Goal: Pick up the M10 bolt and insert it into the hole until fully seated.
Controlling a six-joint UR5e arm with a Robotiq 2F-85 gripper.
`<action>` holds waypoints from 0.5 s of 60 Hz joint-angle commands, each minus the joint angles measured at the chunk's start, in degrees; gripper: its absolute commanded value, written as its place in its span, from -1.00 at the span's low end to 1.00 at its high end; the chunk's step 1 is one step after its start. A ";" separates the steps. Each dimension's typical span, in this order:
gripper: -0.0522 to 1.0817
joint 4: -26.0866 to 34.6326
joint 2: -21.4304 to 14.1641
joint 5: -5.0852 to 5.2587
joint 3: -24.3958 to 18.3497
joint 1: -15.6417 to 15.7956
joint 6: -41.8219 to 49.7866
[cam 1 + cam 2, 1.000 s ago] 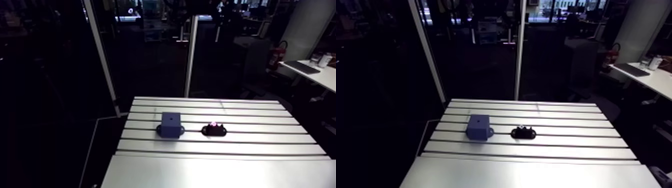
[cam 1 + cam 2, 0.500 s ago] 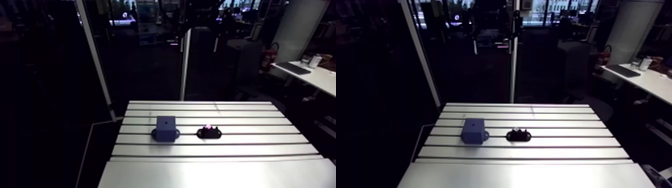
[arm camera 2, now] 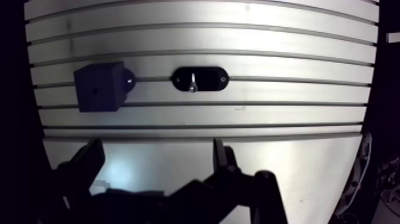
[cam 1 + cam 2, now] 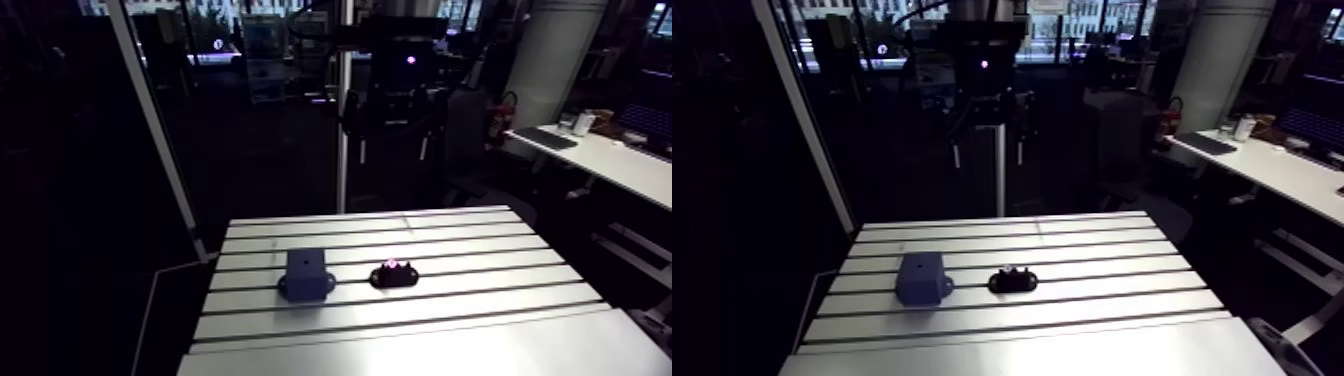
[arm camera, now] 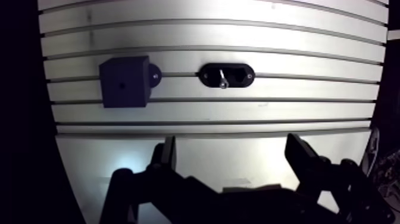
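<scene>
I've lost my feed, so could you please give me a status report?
Gripper open, empty, above table. Bolt sits in black holder, beside blue block. Nothing in the way.

Slotted aluminium table [image 4: 470,300] is seen across the lower part of the arm view, with slots running side to side. Two things are set on it near mid-frame, in the same band between slots. Blue block [image 4: 305,272], with a small hole in its top, is placed left of centre. Black oval holder [image 4: 395,276] is placed right of it, near but apart.
</scene>
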 commanded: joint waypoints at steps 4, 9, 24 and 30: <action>-0.89 -5.40 -0.02 0.03 5.17 -1.69 -0.35; -0.89 -8.30 0.14 0.12 7.52 -2.83 -1.17; -0.89 -13.18 0.85 0.39 10.20 -3.92 -1.93; -0.89 -15.09 1.46 0.55 12.03 -4.11 -2.24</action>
